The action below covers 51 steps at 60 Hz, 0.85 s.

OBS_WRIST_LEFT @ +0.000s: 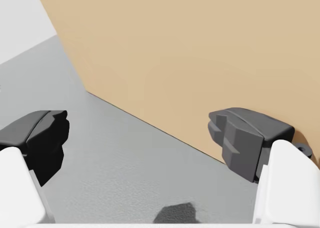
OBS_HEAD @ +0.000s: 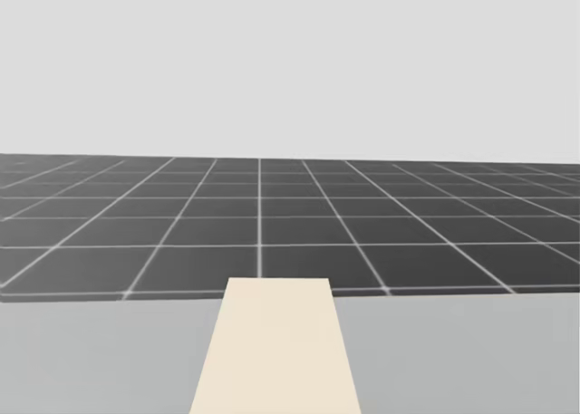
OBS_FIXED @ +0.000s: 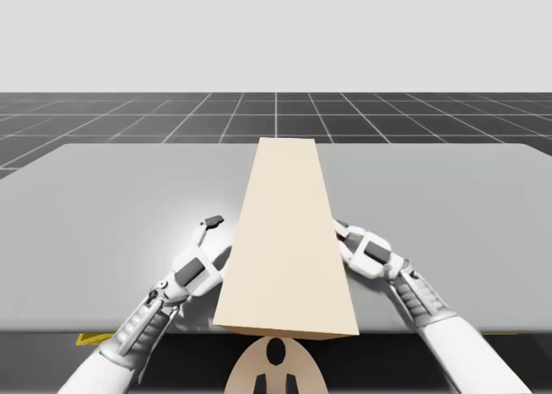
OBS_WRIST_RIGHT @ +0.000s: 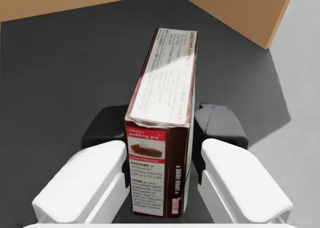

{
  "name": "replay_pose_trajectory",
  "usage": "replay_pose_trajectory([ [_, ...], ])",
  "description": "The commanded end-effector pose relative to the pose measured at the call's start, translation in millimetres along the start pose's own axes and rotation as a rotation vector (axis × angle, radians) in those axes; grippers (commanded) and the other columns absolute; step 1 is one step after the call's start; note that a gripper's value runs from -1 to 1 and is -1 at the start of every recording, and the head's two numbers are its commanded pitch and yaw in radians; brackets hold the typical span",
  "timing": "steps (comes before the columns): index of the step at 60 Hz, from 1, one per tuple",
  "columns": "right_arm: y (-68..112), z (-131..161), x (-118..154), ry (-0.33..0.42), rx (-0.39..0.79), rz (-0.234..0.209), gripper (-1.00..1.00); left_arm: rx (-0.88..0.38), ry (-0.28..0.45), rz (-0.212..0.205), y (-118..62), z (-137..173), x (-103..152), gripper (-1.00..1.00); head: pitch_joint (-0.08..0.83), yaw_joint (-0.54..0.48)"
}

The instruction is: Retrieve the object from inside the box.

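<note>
Our left gripper (OBS_FIXED: 217,241) hovers above the grey table (OBS_FIXED: 103,204) with its fingers spread and nothing in them. The left wrist view shows one finger close against the wall of the tan box (OBS_FIXED: 285,239). Our right gripper (OBS_FIXED: 345,237) reaches in at the box's right side. Its wrist view adds what the tan panel covers in the high view: a slim brown carton (OBS_WRIST_RIGHT: 162,123), upright on the shadowed floor inside, clamped between both fingers. We judge the grasp made. The next move calls for drawing the carton out clear of the wall.
</note>
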Motion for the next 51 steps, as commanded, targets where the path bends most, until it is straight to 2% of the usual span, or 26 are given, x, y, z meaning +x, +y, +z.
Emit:
replay_pose_trajectory([
  [1,-27.4,42.0,7.6,-0.007,-0.104,0.076,1.0,-0.022,-0.005,0.018,-5.6,-2.8,-0.5,-1.0,0.062,-0.07],
  [11,-63.4,76.6,12.7,-0.031,-0.213,0.092,1.0,-0.014,-0.003,0.021,-4.0,-3.3,-0.4,-1.0,0.058,-0.06],
  [12,-70.9,83.0,13.8,-0.051,-0.223,0.089,1.0,-0.012,-0.003,0.021,-3.6,-3.3,-0.4,-1.0,0.058,-0.06],
  [21,-93.4,104.3,30.3,-0.159,-0.261,0.068,1.0,-0.002,-0.003,0.026,-0.5,-3.0,-0.6,-1.0,0.051,-0.06],
  [35,-115.0,120.4,97.3,-0.218,-0.339,0.16,1.0,0.004,-0.004,0.027,1.0,-2.6,-0.8,-1.0,0.047,-0.06],
  [45,-123.3,137.8,157.9,-0.24,-0.398,0.262,1.0,0.008,-0.003,0.027,2.4,-2.2,-1.3,-1.0,0.046,-0.06],
  [46,-125.8,143.6,169.7,-0.239,-0.418,0.296,1.0,0.009,-0.003,0.027,2.6,-2.2,-1.3,-1.0,0.047,-0.05],
  [48,-128.1,148.4,177.9,-0.238,-0.44,0.318,1.0,0.009,-0.003,0.027,2.7,-2.2,-1.3,-1.0,0.047,-0.05],
  [49,-130.6,155.9,190.3,-0.255,-0.452,0.336,1.0,0.009,-0.003,0.027,2.8,-2.3,-1.4,-1.0,0.047,-0.05],
  [51,-132.2,161.0,198.4,-0.266,-0.464,0.342,1.0,0.009,-0.003,0.027,2.9,-2.4,-1.5,-1.0,0.048,-0.05],
])
